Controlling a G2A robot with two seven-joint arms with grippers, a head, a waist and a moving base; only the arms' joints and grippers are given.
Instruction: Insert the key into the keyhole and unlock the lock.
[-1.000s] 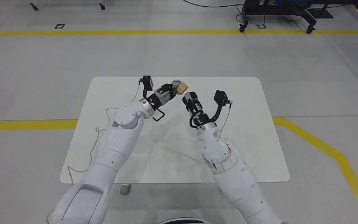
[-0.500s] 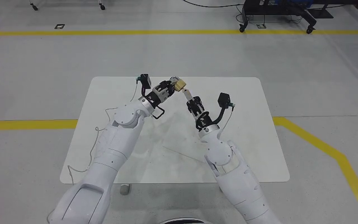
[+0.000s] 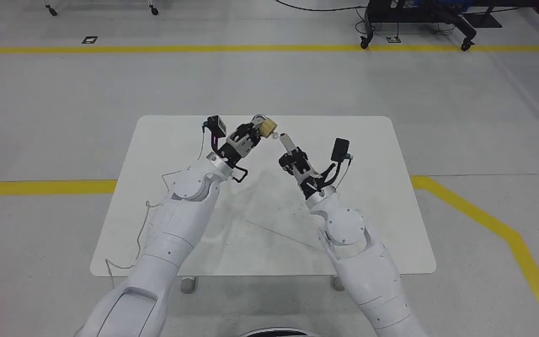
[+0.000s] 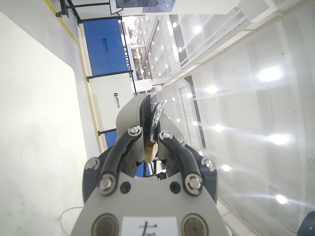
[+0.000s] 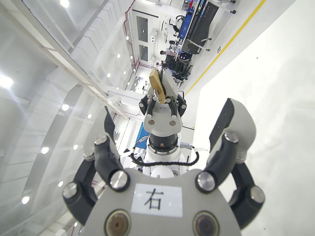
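Observation:
My left gripper (image 3: 257, 131) is held above the white table's (image 3: 168, 219) far middle, shut on a small brass padlock (image 3: 269, 126). In the left wrist view the brass body (image 4: 150, 152) shows between the closed fingers (image 4: 134, 114), with a silver metal piece (image 4: 158, 110) poking out at the tips. My right gripper (image 3: 287, 143) is just right of the lock, a short gap away, pointing at it. Its fingers (image 5: 232, 119) stand wide open with nothing between them. From the right wrist view the padlock (image 5: 155, 83) faces me with a small silver piece (image 5: 156, 94) at its near end.
Both grippers hover over the table's far half. Yellow floor lines (image 3: 269, 48) run beyond the table and along its sides. A black wheeled stand (image 3: 417, 21) is far off at the back right.
My right wrist has turned and its forearm has swung right, leaving the gripper pointing at the lock from close by. The left gripper with the lock has shifted slightly left.

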